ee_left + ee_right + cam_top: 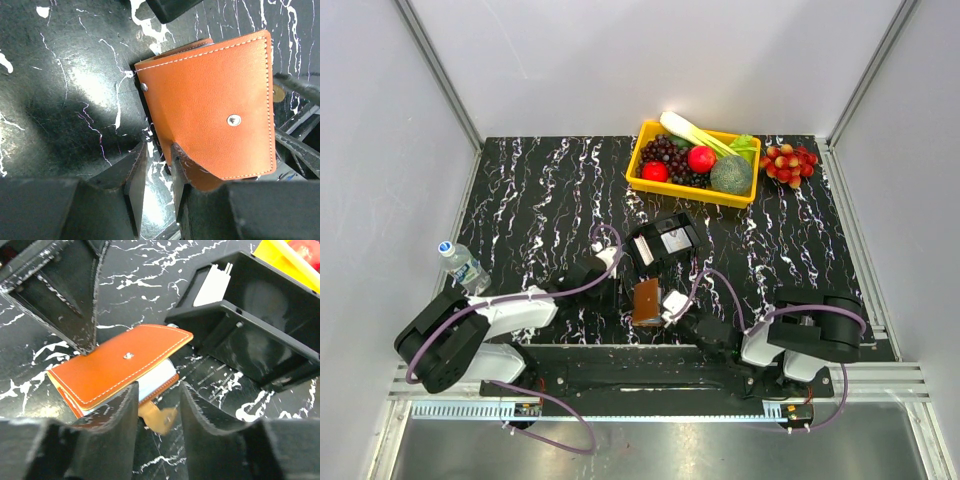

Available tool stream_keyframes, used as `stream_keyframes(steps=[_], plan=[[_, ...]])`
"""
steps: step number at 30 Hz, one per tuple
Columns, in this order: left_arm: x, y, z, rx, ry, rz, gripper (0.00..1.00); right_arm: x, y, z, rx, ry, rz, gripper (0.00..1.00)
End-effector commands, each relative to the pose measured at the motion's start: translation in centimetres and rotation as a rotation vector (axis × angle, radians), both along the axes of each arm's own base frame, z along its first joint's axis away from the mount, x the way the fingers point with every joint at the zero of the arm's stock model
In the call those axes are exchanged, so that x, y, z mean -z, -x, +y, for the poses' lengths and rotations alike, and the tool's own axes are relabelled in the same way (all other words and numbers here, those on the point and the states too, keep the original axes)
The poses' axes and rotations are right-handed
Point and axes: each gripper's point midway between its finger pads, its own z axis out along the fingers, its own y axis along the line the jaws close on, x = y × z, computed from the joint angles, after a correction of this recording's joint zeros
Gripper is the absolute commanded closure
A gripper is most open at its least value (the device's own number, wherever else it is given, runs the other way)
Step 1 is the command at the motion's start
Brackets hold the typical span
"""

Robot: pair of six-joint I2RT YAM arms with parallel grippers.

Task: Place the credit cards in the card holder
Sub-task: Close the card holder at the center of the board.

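Progress check: pale credit card (159,381) tucked inside the brown leather folding card holder (120,362) on the black marbled table (60,100); white credit cards (214,286) wait in the black open-topped box (260,315). Right gripper (159,405) released; left gripper (157,170) parted, empty.

Robot lab cell, white panel walls (650,60), aluminium framing (438,75), black marbled tabletop (535,190), left arm (470,330) and right arm (810,332) bolted to a rail (660,385).

The black, white-veined table (540,200) carries a yellow tray (642,165) at the back, red grapes (790,163) just beside it, a water bottle (463,264) at the left edge, a black box (665,240) mid-table and the brown card holder (646,300) near it.
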Motion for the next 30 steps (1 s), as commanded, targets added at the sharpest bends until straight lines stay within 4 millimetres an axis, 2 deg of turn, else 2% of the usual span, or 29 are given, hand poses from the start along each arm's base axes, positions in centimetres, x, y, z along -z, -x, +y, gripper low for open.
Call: stream_keyframes(steps=[1,5,7,10,11,12,13,14,15,17,19,21,26,30], plan=[[-0.4,-1.1,-0.4,-0.019,-0.016,-0.023,0.71,-6.4,-0.7,-1.0,0.104,-0.328,-0.033,0.53],[-0.8,-1.4,-0.8,-0.003,-0.026,-0.028,0.71,-8.7,-1.5,-3.9,0.23,-0.457,-0.024,0.49],[-1.2,-1.5,-0.9,-0.003,-0.024,-0.039,0.71,-9.9,-1.6,-5.3,0.286,-0.557,0.009,0.44],[-2.5,-1.8,-1.1,0.001,-0.012,-0.068,0.68,-10.8,-1.4,-5.7,0.313,-0.628,0.094,0.46],[-3.0,-2.0,-1.2,0.003,-0.005,-0.083,0.66,-10.5,-1.4,-5.3,0.336,-0.571,0.15,0.46],[-3.4,-2.1,-1.3,0.005,0.002,-0.095,0.65,-9.3,-1.2,-5.5,0.384,-0.508,0.237,0.46],[-3.7,-2.1,-1.4,0.014,0.005,-0.1,0.65,-9.9,-1.2,-6.0,0.446,-0.527,0.309,0.45],[-3.9,-2.1,-1.6,0.024,0.01,-0.106,0.65,-9.4,-1.0,-6.9,0.511,-0.532,0.365,0.45],[-4.0,-2.0,-1.8,0.038,0.013,-0.11,0.64,-9.8,-0.9,-7.3,0.53,-0.55,0.392,0.45],[-4.3,-2.0,-2.3,0.061,0.021,-0.123,0.64,-9.3,0.0,-7.7,0.528,-0.521,0.456,0.45],[-4.3,-1.6,-3.0,0.098,0.028,-0.127,0.64,-8.9,0.8,-7.3,0.503,-0.512,0.527,0.48],[-4.0,-1.4,-3.4,0.126,0.022,-0.119,0.65,-8.4,1.6,-5.9,0.456,-0.467,0.584,0.52],[-1.9,-0.6,-3.4,0.152,-0.02,-0.064,0.69,-6.6,2.5,-3.2,0.462,-0.314,0.71,0.5],[0.1,-0.1,-2.6,0.124,-0.065,-0.019,0.71,-5.0,2.6,-3.2,0.534,-0.266,0.813,0.53]])
